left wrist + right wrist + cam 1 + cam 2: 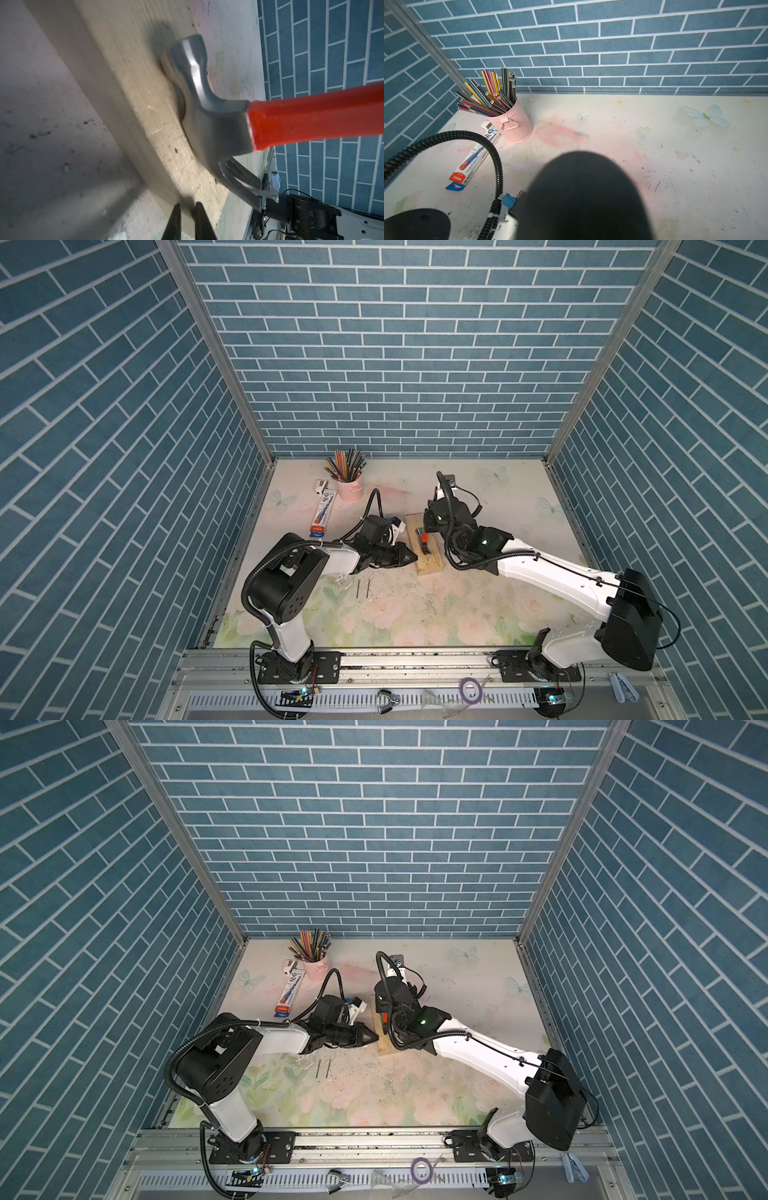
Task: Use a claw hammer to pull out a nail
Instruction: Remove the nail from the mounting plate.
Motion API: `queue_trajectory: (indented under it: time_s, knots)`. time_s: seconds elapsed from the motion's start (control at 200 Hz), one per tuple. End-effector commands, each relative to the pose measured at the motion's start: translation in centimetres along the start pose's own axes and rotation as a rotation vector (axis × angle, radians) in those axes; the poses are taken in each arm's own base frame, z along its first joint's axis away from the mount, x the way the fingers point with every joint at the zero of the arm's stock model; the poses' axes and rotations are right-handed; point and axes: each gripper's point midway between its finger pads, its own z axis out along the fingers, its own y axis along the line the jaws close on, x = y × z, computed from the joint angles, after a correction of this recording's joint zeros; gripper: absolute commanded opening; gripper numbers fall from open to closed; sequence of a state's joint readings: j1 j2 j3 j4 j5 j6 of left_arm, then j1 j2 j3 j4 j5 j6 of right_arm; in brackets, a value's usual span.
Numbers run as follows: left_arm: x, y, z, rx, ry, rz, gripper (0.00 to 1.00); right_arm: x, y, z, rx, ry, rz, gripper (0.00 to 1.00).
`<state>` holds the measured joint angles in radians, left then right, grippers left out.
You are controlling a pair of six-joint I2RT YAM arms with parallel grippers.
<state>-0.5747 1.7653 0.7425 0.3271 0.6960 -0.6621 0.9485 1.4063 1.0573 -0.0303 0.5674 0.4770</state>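
Your right end effector (432,524) is clamped on the claw hammer (207,116), whose steel head rests on the wooden block (128,62) on the counter (415,614), claw curving away from the wood. Expect a rigid, head-heavy tool with slick steel up front: take it far down the handle, away from the head, for friction and leverage. Your left end effector (187,209) is all but closed on nothing, tips against the block's edge.

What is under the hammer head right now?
The head of the claw hammer rests on the wooden block. Its claw stands off the wood, with a nail caught in its slot. The patch directly beneath the head is covered, so another nail there cannot be ruled out.
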Motion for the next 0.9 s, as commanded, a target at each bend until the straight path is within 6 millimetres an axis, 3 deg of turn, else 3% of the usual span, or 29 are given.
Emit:
queue_trajectory:
  time_s: [0.0,0.145,0.335,0.895]
  knots:
    - [4.2,6.8,0.4,-0.252,0.088,-0.128,0.15,3.1,-2.0,-0.6,0.056,0.065,-0.065,0.0]
    - [4.1,6.8,0.4,-0.253,0.084,-0.132,0.15,2.6,-1.4,-1.6,0.005,0.051,-0.07,0.0]
    - [3.9,6.6,0.2,-0.251,0.072,-0.133,0.15,2.1,0.8,-2.5,-0.048,0.022,-0.062,0.0]
    - [4.1,6.8,0.1,-0.258,0.078,-0.125,0.15,2.4,0.5,-1.5,0.047,0.209,-0.113,0.0]
